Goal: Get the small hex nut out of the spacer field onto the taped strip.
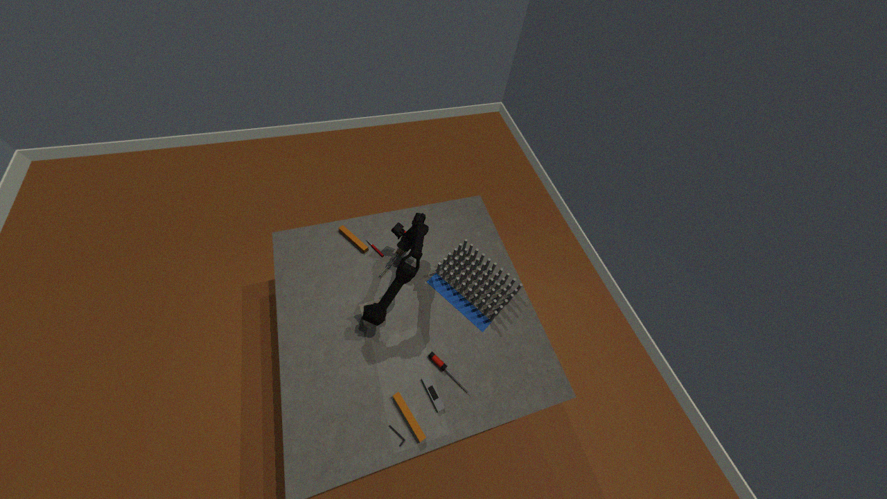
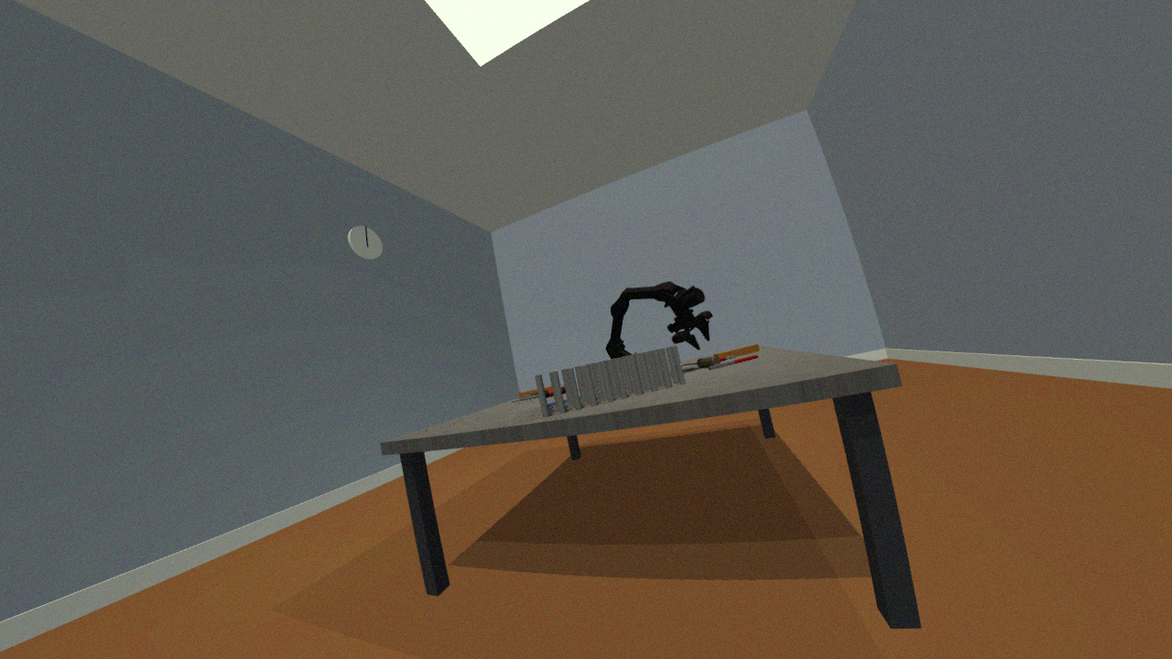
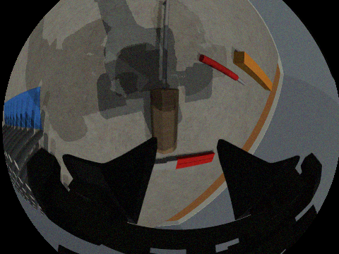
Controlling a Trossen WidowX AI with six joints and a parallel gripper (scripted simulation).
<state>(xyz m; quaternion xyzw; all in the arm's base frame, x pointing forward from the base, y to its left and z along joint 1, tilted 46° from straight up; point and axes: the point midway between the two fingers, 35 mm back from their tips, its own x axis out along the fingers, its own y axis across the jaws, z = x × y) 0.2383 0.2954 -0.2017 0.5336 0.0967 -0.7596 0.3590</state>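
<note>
The gripper [image 1: 396, 249] [image 2: 703, 344] [image 3: 188, 143] hung above the brown-handled tool [image 3: 164, 120], jaws spread, left of the spacers [image 1: 476, 276].

open lane between blue strip [image 1: 459, 303] [image 3: 23, 109] and brown handle [image 3: 164, 120], spacers [image 1: 477, 278] [image 2: 610, 381] crowding beyond

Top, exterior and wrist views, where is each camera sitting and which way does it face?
Top: high above the grey table, looking down at a slant; the black arm shows whole.
Exterior: low beside the table, behind the upright metal spacers, facing the arm.
Wrist: on the arm's hand, looking past both black fingers at a brown-handled tool.
Top and exterior share arm and spacers.
</note>
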